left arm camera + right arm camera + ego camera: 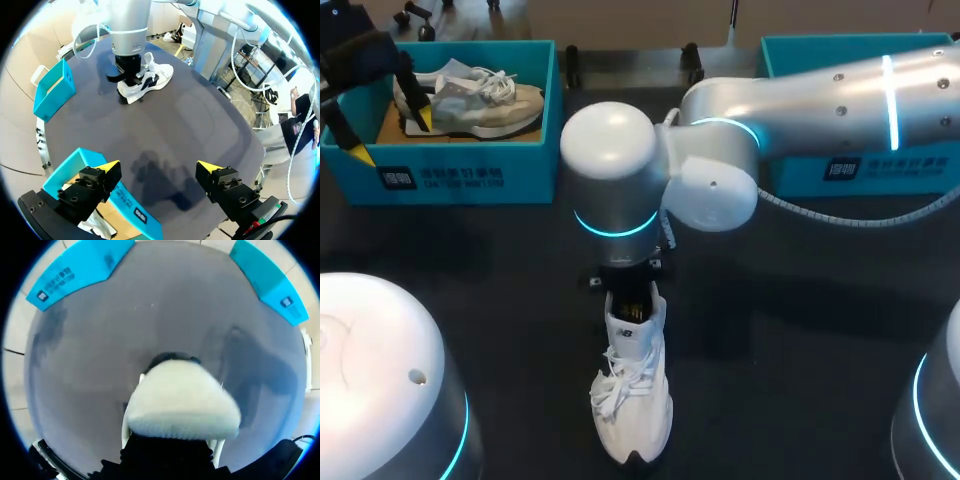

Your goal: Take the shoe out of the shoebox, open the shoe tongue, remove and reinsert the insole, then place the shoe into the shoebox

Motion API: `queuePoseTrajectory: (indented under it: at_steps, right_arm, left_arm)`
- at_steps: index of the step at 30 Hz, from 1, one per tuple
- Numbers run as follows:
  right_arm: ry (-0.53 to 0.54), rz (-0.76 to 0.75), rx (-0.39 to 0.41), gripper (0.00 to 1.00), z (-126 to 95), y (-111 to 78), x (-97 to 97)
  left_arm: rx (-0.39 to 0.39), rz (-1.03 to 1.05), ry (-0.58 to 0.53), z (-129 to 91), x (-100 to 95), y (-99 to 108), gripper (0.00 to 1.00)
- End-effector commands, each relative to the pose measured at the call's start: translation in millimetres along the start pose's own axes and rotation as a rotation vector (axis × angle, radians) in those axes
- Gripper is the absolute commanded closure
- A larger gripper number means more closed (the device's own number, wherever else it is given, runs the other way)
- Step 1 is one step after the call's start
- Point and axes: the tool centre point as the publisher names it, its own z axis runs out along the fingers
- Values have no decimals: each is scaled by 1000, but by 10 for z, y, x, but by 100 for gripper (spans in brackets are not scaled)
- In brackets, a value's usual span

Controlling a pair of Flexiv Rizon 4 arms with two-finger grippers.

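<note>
The white shoe [632, 400] lies on the dark table near its front middle, toe towards me. My right arm reaches in over it, and the right gripper [632, 295] stands at the shoe's heel opening, shut. In the right wrist view a rounded white part of the shoe [182, 400] hides the fingertips; whether it is the tongue, the insole or the heel I cannot tell. The left gripper [392, 138] [159, 167] hangs open and holds nothing above the front edge of the left blue shoebox [470, 185] [135, 215]. From there the shoe [147, 80] shows far ahead.
A beige and grey shoe [480, 100] lies inside the left shoebox. A second blue shoebox [880, 170] [52, 92] stands at the back right, partly hidden behind my right arm. Dark bare table [800, 350] lies around the white shoe.
</note>
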Motion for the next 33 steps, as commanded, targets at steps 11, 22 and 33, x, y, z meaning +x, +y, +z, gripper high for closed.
queuePoseTrajectory:
  at_steps: [11, 22, 33]
  right_arm:
    - [-77, 299, -38, 100, -31, -557, 163]
    - [-121, 225, -282, 100, -392, -95, 34]
    - [-88, 174, -318, 100, -131, 243, -70]
  left_arm:
    - [-4, 1, 2, -2, 2, 2, 0]
    - [-4, 1, 2, -2, 2, 2, 0]
    - [-4, 1, 2, -2, 2, 2, 0]
